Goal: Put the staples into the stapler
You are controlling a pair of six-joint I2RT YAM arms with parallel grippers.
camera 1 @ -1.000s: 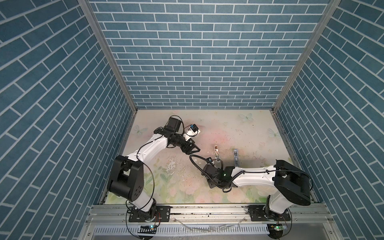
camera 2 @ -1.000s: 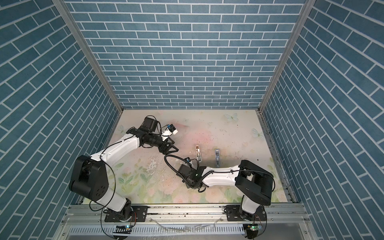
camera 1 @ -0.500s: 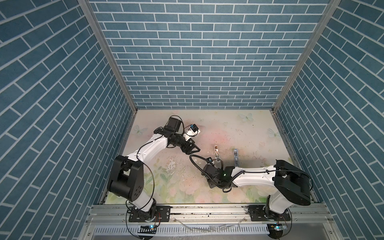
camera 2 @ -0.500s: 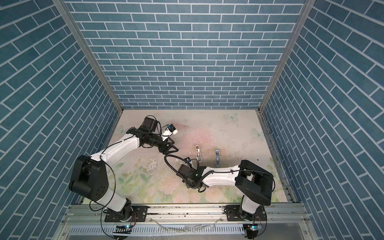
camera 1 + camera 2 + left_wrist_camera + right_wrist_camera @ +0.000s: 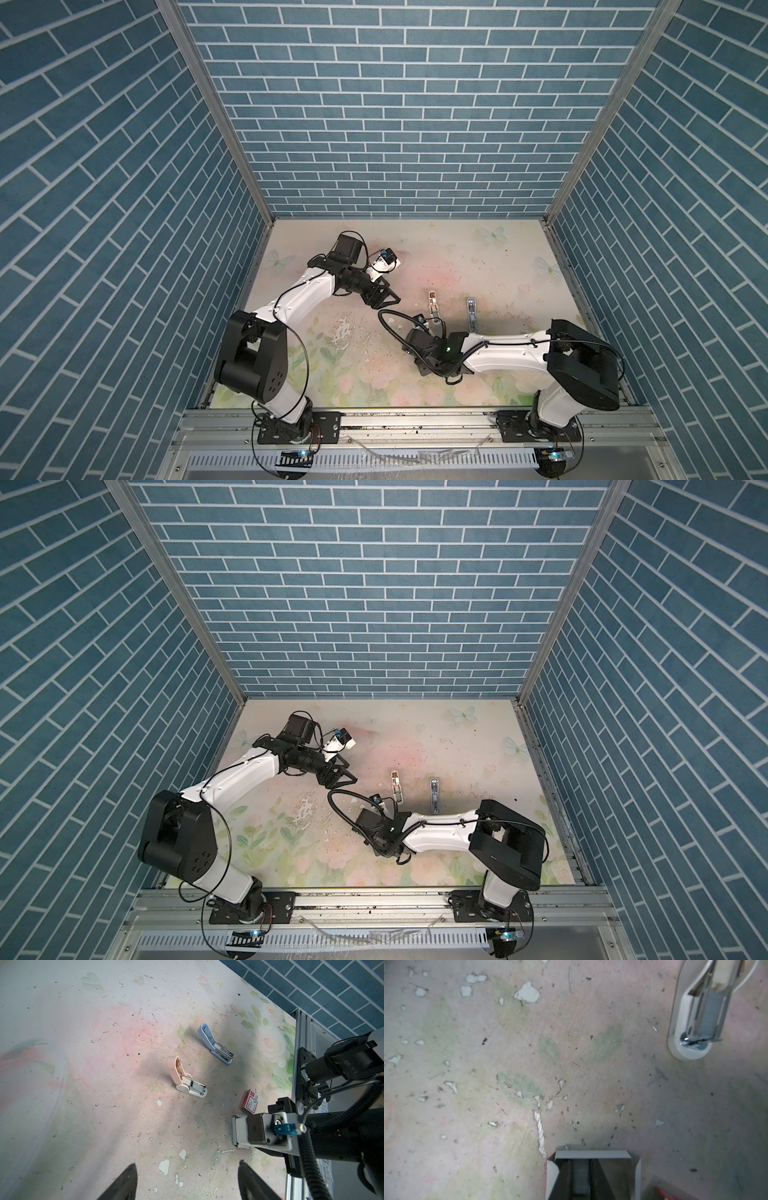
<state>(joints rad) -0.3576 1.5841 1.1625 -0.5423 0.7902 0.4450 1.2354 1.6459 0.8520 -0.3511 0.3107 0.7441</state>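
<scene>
Right tool (image 5: 580,1164): narrow, sunk inside the grey tray (image 5: 591,1154), one dark finger against each side of a grey staple strip (image 5: 580,1180). Strip lies along the tray; lifted or resting, cannot tell. A corner of the red-and-white staple box (image 5: 664,1193) shows just beside the tray.

Left tool (image 5: 187,1164): wide, holding nothing, hanging over bare table (image 5: 83,1064) left of the staplers, well apart from them.

Pink stapler (image 5: 182,1078): mid-table, lid swung up, white base flat, a grey block in its metal channel. Blue stapler (image 5: 216,1047) to its right, likewise open. Tray sits on the near side of the pink stapler, apart from it.

Views: only the right wrist view shows the fingers on the strip. Only the left wrist view shows the whole box beside the tray, with the right arm (image 5: 353,1138) over the tray. Both top views give both staplers and the left tool, but there the right arm covers its own tool, the tray and the box.
</scene>
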